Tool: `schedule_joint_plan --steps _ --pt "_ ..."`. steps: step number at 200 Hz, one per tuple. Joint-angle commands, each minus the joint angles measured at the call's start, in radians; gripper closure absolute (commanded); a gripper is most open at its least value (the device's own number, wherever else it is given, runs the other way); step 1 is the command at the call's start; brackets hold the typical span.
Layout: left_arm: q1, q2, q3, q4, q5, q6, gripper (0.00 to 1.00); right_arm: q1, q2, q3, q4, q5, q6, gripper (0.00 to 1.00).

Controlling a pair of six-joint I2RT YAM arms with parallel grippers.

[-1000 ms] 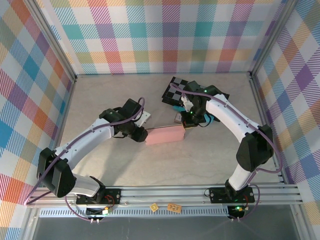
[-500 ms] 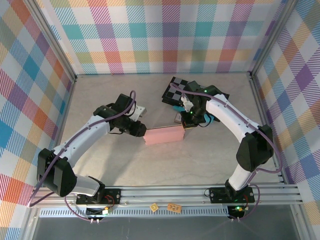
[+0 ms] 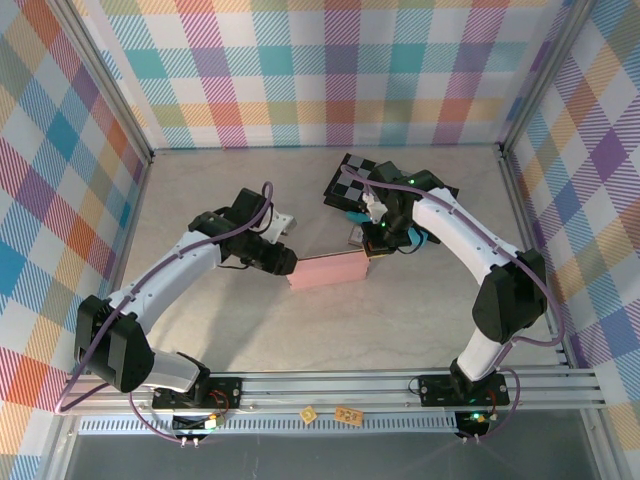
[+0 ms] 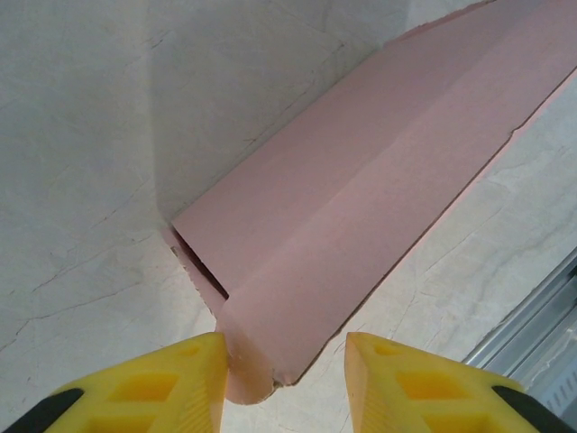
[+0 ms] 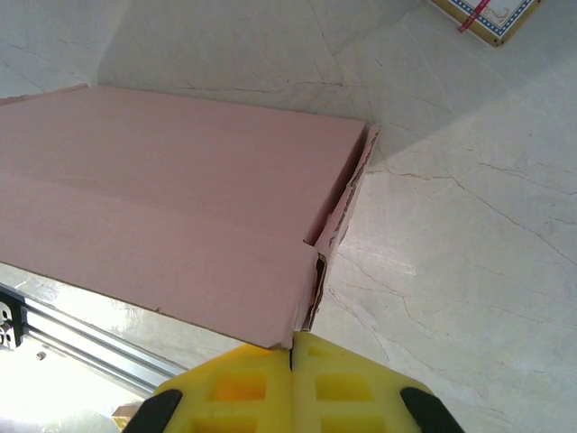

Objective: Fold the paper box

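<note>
The paper box [image 3: 328,270] is a dusty-pink carton between both arms. My left gripper [image 3: 290,264] is at its left end. In the left wrist view the jaws [image 4: 286,361] stand open around the box's [image 4: 361,198] near corner, and the left finger [image 4: 194,379] touches a rounded pink tab while the other finger stays clear. My right gripper [image 3: 377,250] is at the right end. Its yellow fingers [image 5: 291,345] are shut together, tips against the worn corner of the box [image 5: 162,198]. Whether a flap edge is pinched there is unclear.
A black-and-grey checkered board [image 3: 352,178] lies behind the right gripper. A printed card pack [image 5: 487,16] sits just past the box's right end. The aluminium rail [image 3: 330,385] runs along the near edge, and plaid walls enclose the table.
My left wrist turned a little, almost in place, and its jaws widened slightly. The box's left end slid a little left. The right arm stayed still.
</note>
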Motion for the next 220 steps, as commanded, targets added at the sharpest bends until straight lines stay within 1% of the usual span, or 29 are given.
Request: schedule_joint_plan --steps 1,15,42,74,93,105,129,169,177,190,196,220 --pt "0.005 -0.007 -0.022 -0.014 -0.017 0.021 0.60 -0.007 0.009 0.019 -0.021 -0.022 0.017 1.00" --pt "0.005 -0.022 -0.031 -0.015 -0.042 0.025 0.58 -0.009 0.008 0.017 -0.017 -0.024 0.020 1.00" --pt "0.006 -0.019 -0.036 -0.007 -0.057 0.022 0.58 -0.010 0.008 0.012 -0.011 -0.031 0.022 1.00" --pt "0.005 0.005 -0.023 0.013 -0.080 0.006 0.66 -0.009 0.012 0.012 -0.009 -0.034 0.023 1.00" --pt "0.005 0.028 -0.011 0.005 -0.067 0.001 0.76 -0.010 0.011 0.010 -0.008 -0.033 0.023 1.00" --pt "0.005 0.042 -0.010 -0.001 -0.054 -0.004 0.79 -0.010 0.010 0.009 -0.007 -0.033 0.025 1.00" --pt "0.002 0.040 -0.028 0.009 -0.056 -0.019 0.80 -0.010 0.007 0.006 -0.005 -0.032 0.028 1.00" --pt "-0.004 0.050 -0.004 -0.003 -0.061 -0.030 0.81 -0.010 0.010 0.003 -0.001 -0.033 0.029 1.00" --pt "-0.006 0.048 0.006 -0.009 -0.062 -0.036 0.80 -0.010 0.010 0.003 -0.002 -0.033 0.030 1.00" --pt "-0.007 0.038 0.027 -0.024 -0.068 -0.054 0.69 -0.010 0.009 0.006 -0.003 -0.031 0.032 1.00" --pt "-0.006 0.032 0.039 -0.032 -0.071 -0.065 0.66 -0.010 0.009 0.007 -0.004 -0.029 0.031 1.00" --pt "-0.006 0.027 0.086 -0.079 -0.060 -0.100 0.59 -0.010 0.009 0.010 -0.009 -0.028 0.034 1.00"
